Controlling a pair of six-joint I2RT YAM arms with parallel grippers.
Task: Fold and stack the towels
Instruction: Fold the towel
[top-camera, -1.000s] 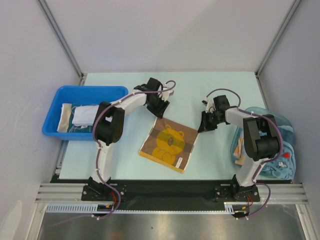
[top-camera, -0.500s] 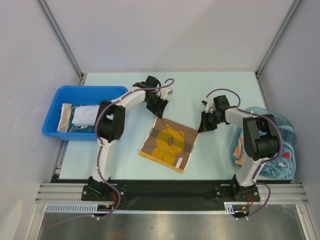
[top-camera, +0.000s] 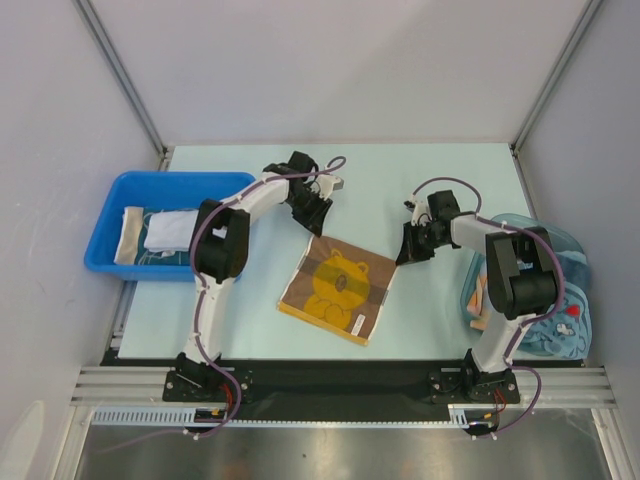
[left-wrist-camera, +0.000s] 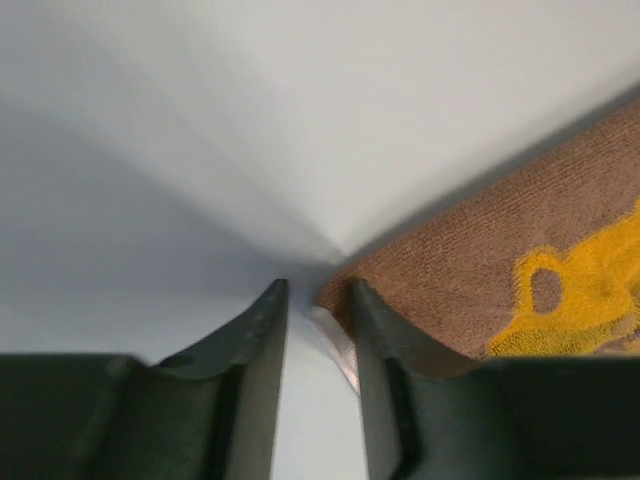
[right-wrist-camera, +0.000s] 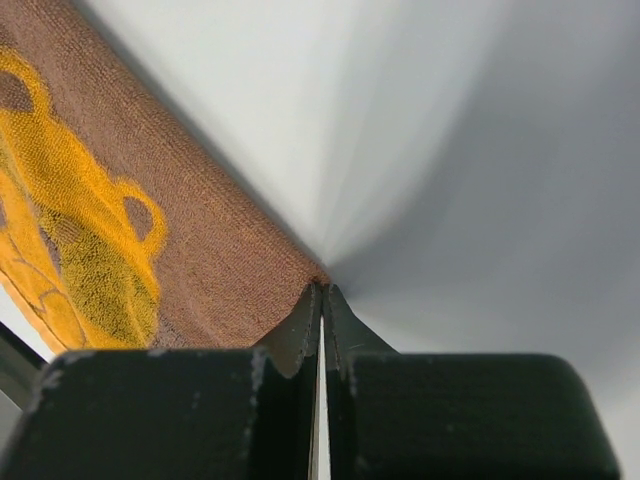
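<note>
A brown towel with a yellow bear (top-camera: 338, 288) lies flat in the middle of the table. My left gripper (top-camera: 312, 215) is down at its far left corner. In the left wrist view my left gripper (left-wrist-camera: 315, 290) is open by a narrow gap, and the brown towel (left-wrist-camera: 480, 270) has its pale corner edge lying between the fingers (left-wrist-camera: 262, 340). My right gripper (top-camera: 406, 254) sits at the towel's right corner. In the right wrist view my right gripper (right-wrist-camera: 322, 288) is shut, pinching the corner tip of the brown towel (right-wrist-camera: 200, 250).
A blue bin (top-camera: 105, 225) at the left holds folded towels, a pale one (top-camera: 168, 230) on top. A heap of unfolded towels, mostly light blue (top-camera: 558, 300), lies at the right table edge beside the right arm. Grey walls enclose the table.
The left gripper's jaws have narrowed around the towel's corner and the gripper has stayed in place. The right arm and the towel have not moved.
</note>
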